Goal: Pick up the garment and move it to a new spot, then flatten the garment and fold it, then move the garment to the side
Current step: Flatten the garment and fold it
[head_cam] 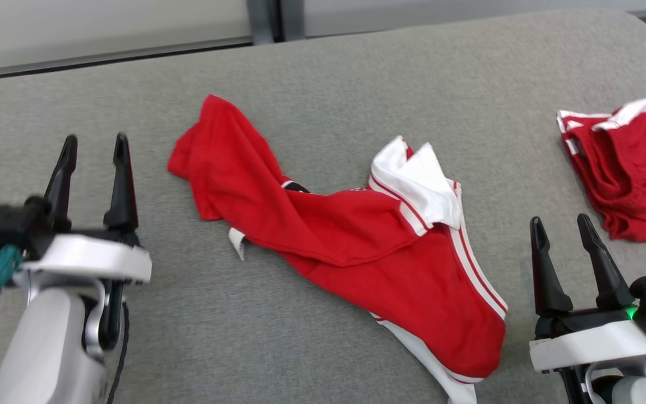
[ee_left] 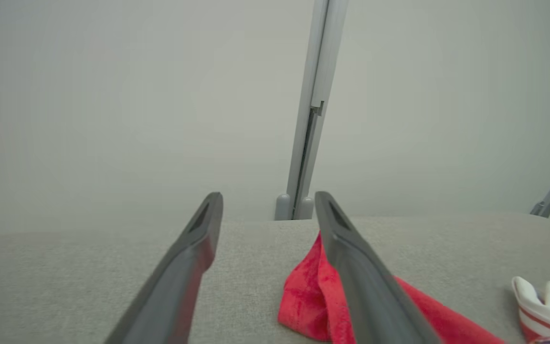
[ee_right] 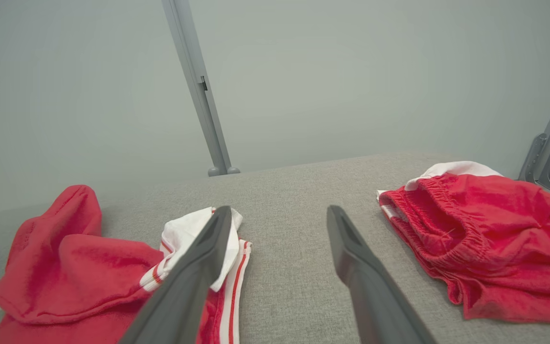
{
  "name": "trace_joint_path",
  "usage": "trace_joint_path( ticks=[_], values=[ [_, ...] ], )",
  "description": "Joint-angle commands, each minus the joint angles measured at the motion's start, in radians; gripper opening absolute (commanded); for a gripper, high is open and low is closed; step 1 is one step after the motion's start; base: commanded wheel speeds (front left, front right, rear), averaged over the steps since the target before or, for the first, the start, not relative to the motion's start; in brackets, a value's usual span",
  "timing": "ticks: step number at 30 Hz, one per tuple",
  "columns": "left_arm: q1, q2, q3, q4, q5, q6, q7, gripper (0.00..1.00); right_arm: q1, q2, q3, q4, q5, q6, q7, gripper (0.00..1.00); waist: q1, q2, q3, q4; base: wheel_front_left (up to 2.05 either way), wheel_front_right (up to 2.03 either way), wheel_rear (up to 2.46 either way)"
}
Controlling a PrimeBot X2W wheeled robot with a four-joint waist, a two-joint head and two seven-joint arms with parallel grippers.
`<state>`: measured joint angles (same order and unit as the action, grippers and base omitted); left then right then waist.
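In the head view, a crumpled red jersey garment with a white collar and white side stripes (head_cam: 356, 247) lies mid-way across the grey fabric-covered tabletop (head_cam: 300, 73), trailing toward the near edge. The left gripper (head_cam: 95, 140) sits by the left edge, fingers spread and empty, clear of the cloth. The right gripper (head_cam: 559, 221) sits by the near right corner, also released with nothing in it. A second red garment with an elastic waistband (head_cam: 631, 174) lies at the right edge.

In the left wrist view, a red fold shows between the two fingers and on past the right one, lying on the table ahead, not in the grip.

In the right wrist view, bare tabletop shows between the fingers, with the collar beside one of them.

The garment looks light, limp and prone to sagging. Pinching two well-separated hem or shoulder edges, not the bunched middle, should suit it best.
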<state>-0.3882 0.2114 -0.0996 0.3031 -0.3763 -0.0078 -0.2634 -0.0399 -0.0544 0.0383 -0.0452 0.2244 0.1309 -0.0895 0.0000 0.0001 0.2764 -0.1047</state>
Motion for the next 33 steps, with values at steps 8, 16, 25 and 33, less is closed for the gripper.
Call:
trace_joint_path(
  ticks=[8, 16, 25, 33],
  values=[
    [0.231, 0.021, 0.06, -0.143, 0.041, 0.009, -0.001, 1.0, 0.046, -0.039, 0.007, -0.002, 0.002, 0.0, 0.043, 1.0, 0.0, -0.0001, -0.103, 0.079, 0.0, 0.0, 0.0],
    [0.345, 0.033, 0.041, -0.232, 0.055, 0.025, 0.033, 1.0, 0.088, -0.06, 0.007, -0.013, 0.01, 0.0, 0.069, 1.0, 0.0, -0.0001, -0.14, 0.093, 0.0, 0.0, 0.0],
    [0.371, 0.028, 0.028, -0.291, 0.044, 0.038, 0.064, 1.0, 0.092, -0.064, 0.004, -0.022, 0.013, 0.0, 0.077, 1.0, 0.0, -0.0001, -0.135, 0.092, 0.0, 0.0, 0.0],
    [0.341, 0.018, 0.002, -0.319, 0.051, 0.039, 0.075, 1.0, 0.057, -0.11, 0.035, 0.025, -0.015, 0.0, 0.113, 1.0, 0.0, -0.0001, -0.097, 0.122, 0.0, 0.0, 0.0]
  ],
)
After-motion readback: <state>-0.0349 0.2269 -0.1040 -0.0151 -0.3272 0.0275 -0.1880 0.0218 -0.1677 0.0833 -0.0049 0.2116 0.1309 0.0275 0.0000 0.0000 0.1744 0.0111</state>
